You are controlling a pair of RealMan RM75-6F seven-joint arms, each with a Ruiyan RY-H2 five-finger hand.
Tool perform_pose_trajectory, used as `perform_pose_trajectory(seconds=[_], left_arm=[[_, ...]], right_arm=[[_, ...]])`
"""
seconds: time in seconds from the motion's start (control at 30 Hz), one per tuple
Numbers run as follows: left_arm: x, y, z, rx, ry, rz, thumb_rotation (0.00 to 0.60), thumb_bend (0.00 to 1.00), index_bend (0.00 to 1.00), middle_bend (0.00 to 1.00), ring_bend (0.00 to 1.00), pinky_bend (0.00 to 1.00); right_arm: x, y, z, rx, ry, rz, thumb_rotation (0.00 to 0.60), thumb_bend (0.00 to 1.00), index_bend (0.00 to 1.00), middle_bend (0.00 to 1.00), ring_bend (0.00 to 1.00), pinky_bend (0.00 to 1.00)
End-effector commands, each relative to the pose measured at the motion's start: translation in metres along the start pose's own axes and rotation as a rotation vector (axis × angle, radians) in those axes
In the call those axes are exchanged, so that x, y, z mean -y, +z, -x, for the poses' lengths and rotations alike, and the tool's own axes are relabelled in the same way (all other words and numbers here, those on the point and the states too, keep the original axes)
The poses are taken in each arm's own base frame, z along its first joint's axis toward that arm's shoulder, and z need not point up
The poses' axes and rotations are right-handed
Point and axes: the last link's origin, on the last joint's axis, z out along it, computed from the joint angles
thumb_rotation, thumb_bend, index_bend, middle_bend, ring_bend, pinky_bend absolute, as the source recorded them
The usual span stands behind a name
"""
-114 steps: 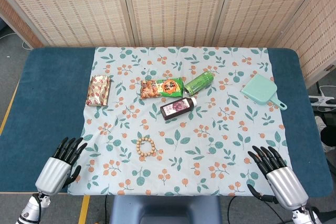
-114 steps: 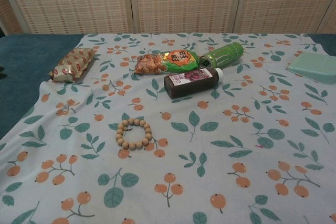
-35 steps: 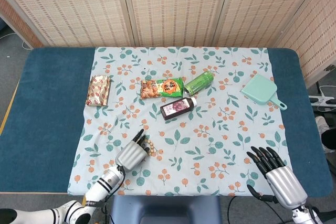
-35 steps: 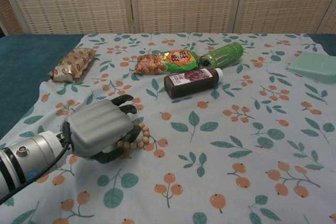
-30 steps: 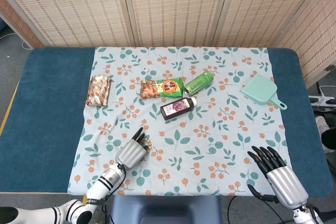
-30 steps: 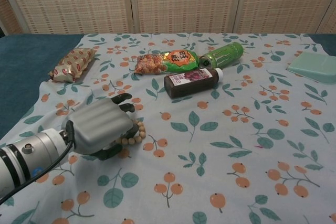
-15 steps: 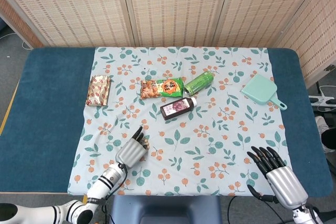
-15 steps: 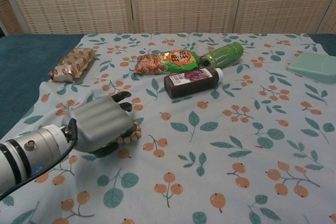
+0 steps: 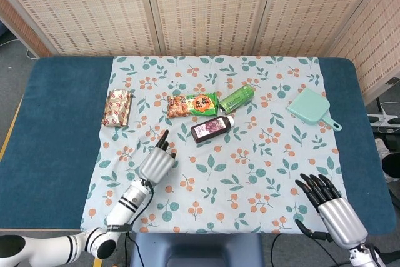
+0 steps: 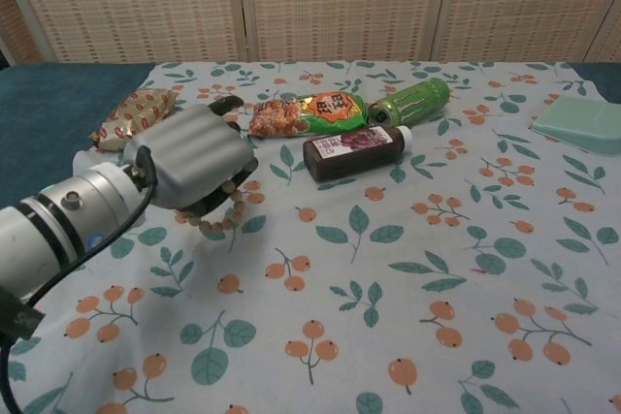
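Near the dark purple juice bottle (image 10: 351,151), our left hand (image 10: 194,157) grips a wooden bead bracelet (image 10: 225,213) above the cloth. Far from that bottle, our right hand (image 9: 330,207) rests with fingers spread, holding nothing.

We can't read a full word anywhere. The green can (image 10: 409,102), lying toward the far edge of the tablecloth (image 10: 408,269), shows a claw-shaped logo mark near its end, no legible lettering. The orange-and-green snack bag (image 10: 303,113) beside it has large characters we can't make out. The dark bottle (image 10: 355,150) just in front carries a purple label with print too small to read. The red-patterned packet (image 10: 136,117) near the left edge shows no readable text.
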Motion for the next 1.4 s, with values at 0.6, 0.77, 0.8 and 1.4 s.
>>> perform_pose_trajectory(seconds=[0.6,0.77,0.8,1.4], left_arm=[[0.115,0.057,-0.054,0.59,-1.462,-0.41,0.6,1.0,0.7,0.76,0.35,0.0],[0.134,0.053,-0.076,0.586,-2.013,-0.34,0.599,1.0,0.7,0.74,0.31,0.0],[0.137,0.052,-0.078,0.581,-2.072,-0.331,0.582,1.0,0.69,0.73,0.3,0.0],[0.172,0.034,-0.075,0.475,-2.404,-0.168,0.326,0.83,0.62,0.65,0.26,0.0]], right_arm=[[-0.006,0.008,0.001,0.018,0.008,0.028,0.274,0.3,0.0,0.0,0.0,0.0],[-0.005,0.007,0.001,0.02,0.008,0.023,0.273,0.3,0.0,0.0,0.0,0.0],[-0.005,0.007,0.002,0.022,0.007,0.021,0.273,0.3,0.0,0.0,0.0,0.0],[-0.001,0.009,0.007,0.038,0.0,0.009,0.273,0.3,0.0,0.0,0.0,0.0]])
